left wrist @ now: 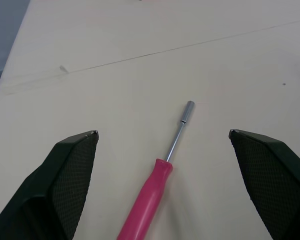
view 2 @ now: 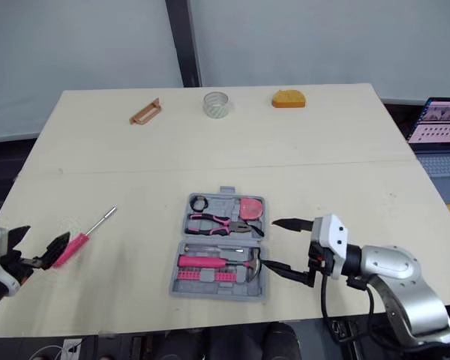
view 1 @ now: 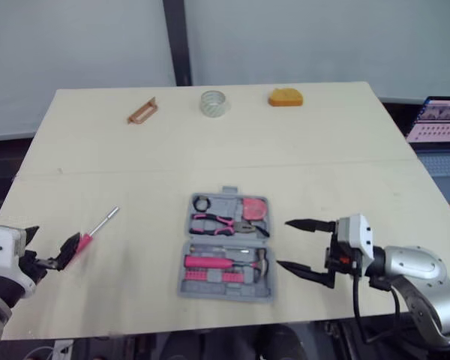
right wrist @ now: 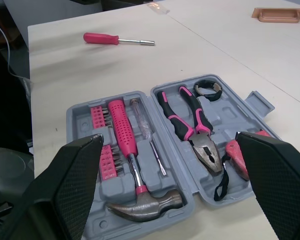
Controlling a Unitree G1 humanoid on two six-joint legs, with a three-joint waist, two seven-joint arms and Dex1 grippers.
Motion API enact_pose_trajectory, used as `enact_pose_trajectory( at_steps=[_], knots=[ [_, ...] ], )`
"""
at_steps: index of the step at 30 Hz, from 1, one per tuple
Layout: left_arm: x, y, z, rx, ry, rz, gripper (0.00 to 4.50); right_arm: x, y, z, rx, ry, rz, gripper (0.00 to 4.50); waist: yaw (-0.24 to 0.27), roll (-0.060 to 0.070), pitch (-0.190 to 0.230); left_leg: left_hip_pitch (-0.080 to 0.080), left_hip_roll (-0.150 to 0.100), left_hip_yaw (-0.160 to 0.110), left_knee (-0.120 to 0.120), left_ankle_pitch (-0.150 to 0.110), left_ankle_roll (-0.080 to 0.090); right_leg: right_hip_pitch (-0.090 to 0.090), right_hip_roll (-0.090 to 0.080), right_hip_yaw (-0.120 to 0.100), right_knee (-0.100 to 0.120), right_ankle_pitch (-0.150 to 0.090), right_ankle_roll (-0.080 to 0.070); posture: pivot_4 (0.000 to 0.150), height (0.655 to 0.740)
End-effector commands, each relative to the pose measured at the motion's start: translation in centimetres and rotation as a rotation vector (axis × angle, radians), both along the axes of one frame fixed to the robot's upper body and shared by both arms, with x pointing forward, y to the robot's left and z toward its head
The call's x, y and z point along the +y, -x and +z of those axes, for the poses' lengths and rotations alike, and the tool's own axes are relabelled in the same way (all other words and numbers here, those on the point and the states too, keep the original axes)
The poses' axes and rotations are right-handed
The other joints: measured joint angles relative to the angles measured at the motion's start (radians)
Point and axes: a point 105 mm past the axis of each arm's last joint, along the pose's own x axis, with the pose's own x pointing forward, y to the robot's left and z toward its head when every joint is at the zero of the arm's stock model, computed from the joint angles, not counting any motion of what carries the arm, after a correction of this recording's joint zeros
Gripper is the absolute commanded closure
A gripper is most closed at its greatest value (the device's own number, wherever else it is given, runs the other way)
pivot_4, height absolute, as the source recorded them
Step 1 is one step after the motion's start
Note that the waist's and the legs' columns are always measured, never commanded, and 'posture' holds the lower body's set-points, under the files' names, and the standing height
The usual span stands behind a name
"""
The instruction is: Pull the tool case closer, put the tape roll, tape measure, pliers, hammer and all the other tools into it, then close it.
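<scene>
Dead ahead of the spread left end effector (left wrist: 162, 133), the pink screwdriver (left wrist: 157, 175) points to one o'clock (right end effector (view 1: 283, 243), also spread, flanks the tool case (view 1: 223, 199)).

Open grey tool case (right wrist: 77, 130), pink hammer (right wrist: 122, 125) and pliers (right wrist: 190, 120) inside; pink-handled screwdriver (right wrist: 102, 38) flat, well left.

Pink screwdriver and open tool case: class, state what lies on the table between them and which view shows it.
Only bare table lies between the pink screwdriver and the tool case; the left eye view shows it.
</scene>
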Motion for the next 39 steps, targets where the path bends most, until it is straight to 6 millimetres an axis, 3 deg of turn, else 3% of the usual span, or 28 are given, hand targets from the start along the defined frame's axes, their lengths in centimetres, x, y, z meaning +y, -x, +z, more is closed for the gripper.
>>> enact_pose_trajectory(
  at_steps=[1,8,18,27,39],
  knots=[
    [1.0,0.1,0.4,0.006,-0.020,0.025,0.00,0.0,0.2,0.9,-0.036,-0.010,0.001,0.03,0.001,0.000,0.000,0.000,0.000,0.000,0.000,0.000,0.000,0.000,0.000,0.000,0.000,0.000,0.000,0.150,0.7400],
    [0.7,0.3,-0.2,0.053,-0.008,-0.030,0.00,-0.1,0.1,0.9,-0.031,-0.006,-0.006,0.03,0.001,0.000,0.000,-0.001,0.000,0.003,0.000,0.000,0.000,-0.004,0.000,0.004,0.002,0.000,0.000,0.150,0.7400],
    [0.9,-2.9,-2.5,0.198,-0.072,-0.198,0.00,-0.6,0.4,1.1,-0.036,0.017,-0.041,0.03,0.002,0.000,0.000,-0.002,0.000,0.006,0.000,0.000,0.000,-0.009,0.000,0.007,0.005,0.000,0.000,0.150,0.7400],
    [2.0,-5.4,-4.5,0.255,-0.081,-0.228,0.00,-1.1,0.8,1.2,-0.049,0.025,-0.092,0.03,-0.001,0.000,0.000,-0.002,0.001,0.008,-0.001,0.000,0.000,-0.010,0.000,0.007,0.005,0.000,0.000,0.150,0.7400],
    [1.7,-5.0,-7.3,0.335,-0.056,-0.269,0.00,-1.6,1.4,1.4,-0.052,0.036,-0.129,0.03,0.000,-0.001,0.000,-0.001,0.001,0.009,-0.001,0.000,0.000,-0.010,0.000,0.008,0.006,0.000,0.000,0.150,0.7400]
  ],
)
